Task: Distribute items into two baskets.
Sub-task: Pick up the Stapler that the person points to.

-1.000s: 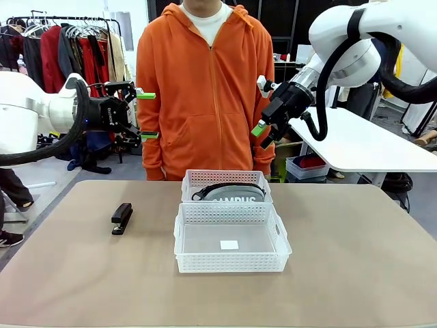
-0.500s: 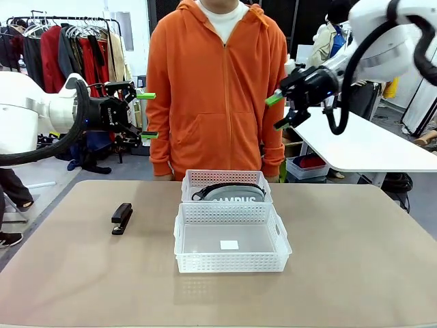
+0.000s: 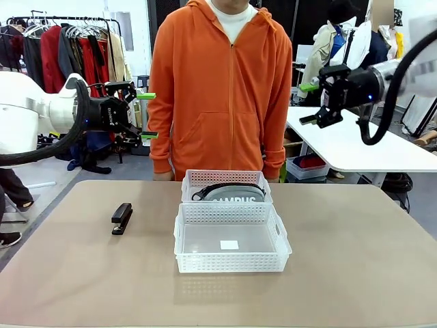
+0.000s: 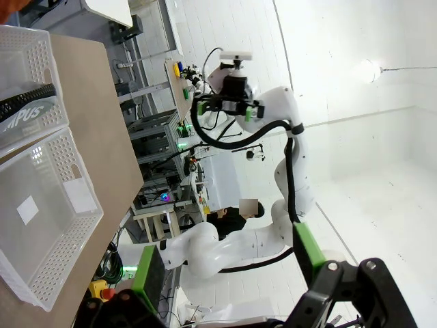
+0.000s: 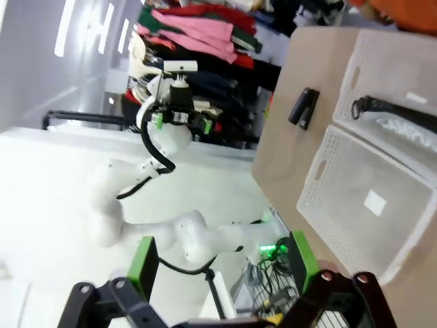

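With left jaws and right jaws both open and empty, raised to either side of the near basket [image 3: 231,262], lower the left jaws squarely across the stapler [image 3: 122,218] lying left of that basket; the pouch [image 3: 235,194] lies in the far basket [image 3: 193,179] just behind it.

You're seeing the small black stapler [image 3: 122,218] lying flat at the left, well apart from both baskets. The grey CAMPUS pouch [image 3: 234,193] is resting inside the far basket [image 3: 194,179], which is touching the near basket [image 3: 229,258]; that one is showing a white label [image 3: 229,244] on its floor.
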You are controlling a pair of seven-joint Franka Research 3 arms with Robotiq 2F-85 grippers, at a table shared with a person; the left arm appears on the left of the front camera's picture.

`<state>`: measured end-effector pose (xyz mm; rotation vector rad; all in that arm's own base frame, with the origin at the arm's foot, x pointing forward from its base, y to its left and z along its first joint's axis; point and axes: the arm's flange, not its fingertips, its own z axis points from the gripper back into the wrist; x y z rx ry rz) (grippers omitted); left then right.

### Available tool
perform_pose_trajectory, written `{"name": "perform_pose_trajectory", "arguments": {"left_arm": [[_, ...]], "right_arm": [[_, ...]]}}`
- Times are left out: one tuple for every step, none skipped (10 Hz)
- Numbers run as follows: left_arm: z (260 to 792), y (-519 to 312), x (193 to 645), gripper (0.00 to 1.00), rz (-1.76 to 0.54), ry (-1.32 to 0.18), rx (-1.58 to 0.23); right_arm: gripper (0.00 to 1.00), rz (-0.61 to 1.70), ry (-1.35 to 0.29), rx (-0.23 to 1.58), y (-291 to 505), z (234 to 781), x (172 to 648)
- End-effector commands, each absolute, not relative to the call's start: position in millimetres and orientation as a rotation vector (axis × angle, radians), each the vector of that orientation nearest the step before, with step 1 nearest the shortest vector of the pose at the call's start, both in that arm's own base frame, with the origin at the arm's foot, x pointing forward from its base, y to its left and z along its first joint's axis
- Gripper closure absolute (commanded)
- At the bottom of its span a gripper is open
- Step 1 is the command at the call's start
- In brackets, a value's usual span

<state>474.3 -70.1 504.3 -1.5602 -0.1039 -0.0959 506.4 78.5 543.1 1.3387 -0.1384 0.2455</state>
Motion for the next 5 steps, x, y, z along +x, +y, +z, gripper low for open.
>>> {"name": "perform_pose_trajectory", "arguments": {"left_arm": [[506, -69, 474, 0.00, -0.097, -0.109, -1.561], [506, -69, 474, 0.00, -0.097, -0.109, -1.561], [506, -69, 474, 0.00, -0.097, -0.109, -1.561], [506, -69, 474, 0.00, -0.097, -0.109, -1.561], [506, -69, 474, 0.00, -0.097, -0.109, -1.561]], "right_arm": [[0.00, 0.185, -0.154, 1.436, 65, 512, 499], [0.00, 0.180, -0.165, 1.452, 61, 505, 498], [0.00, 0.178, -0.182, 1.465, 59, 502, 497], [0.00, 0.186, -0.165, 1.484, 53, 502, 499], [0.00, 0.225, -0.151, 1.430, 56, 503, 499]]}}
